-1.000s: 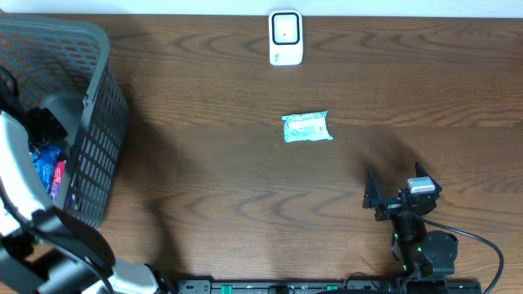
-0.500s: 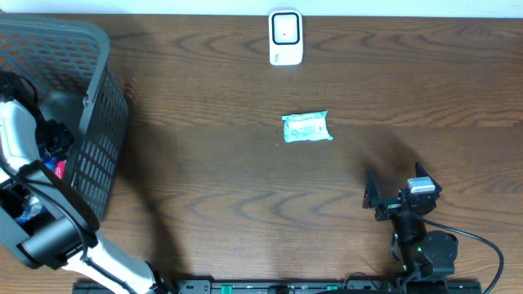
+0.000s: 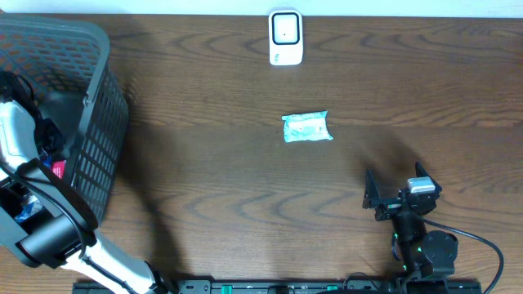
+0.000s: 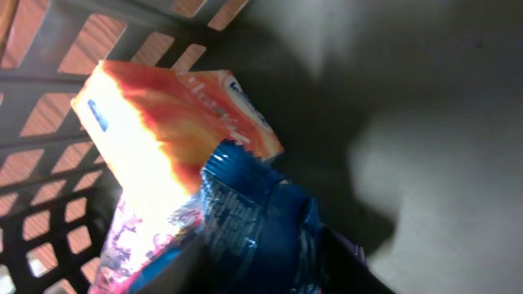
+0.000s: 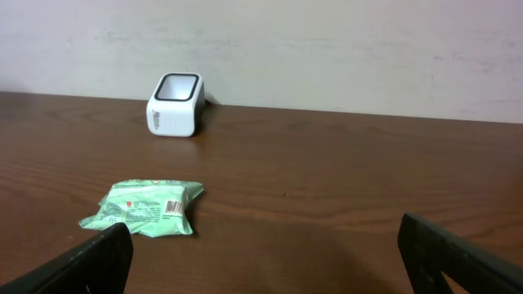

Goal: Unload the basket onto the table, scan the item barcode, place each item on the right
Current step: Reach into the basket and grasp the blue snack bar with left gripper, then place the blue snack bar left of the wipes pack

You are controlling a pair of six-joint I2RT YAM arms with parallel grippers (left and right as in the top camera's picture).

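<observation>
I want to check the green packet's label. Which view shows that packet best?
The right wrist view: the green packet lies near and large, its printed label visible. Overhead shows it small, mid-table, detail lost. The left wrist view looks into the basket and misses it.

On the table [image 3: 212, 184], basket [image 3: 102, 122] sits left; packet [image 3: 306, 128] lies before the scanner [image 3: 285, 37].
</observation>
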